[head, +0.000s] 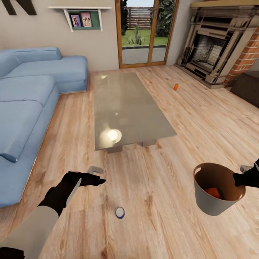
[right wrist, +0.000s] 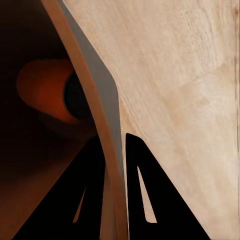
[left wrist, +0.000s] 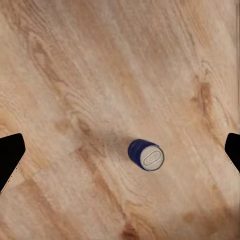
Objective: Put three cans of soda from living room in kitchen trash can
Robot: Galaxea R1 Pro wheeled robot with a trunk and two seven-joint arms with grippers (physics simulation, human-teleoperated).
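Black right gripper (right wrist: pixel 116 165) pinches trash can (head: pixel 216 205) rim; left gripper (head: pixel 94 176) wide above blue can (left wrist: pixel 146 154); orange can (right wrist: pixel 47 90) half-hidden inside.

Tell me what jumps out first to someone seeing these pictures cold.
The grey bin at the head view's right, its rim pinched by the right gripper, with an orange can already lying inside. Then the dark blue can upright on the wood floor, below the open left gripper. Another orange can stands far off near the fireplace.
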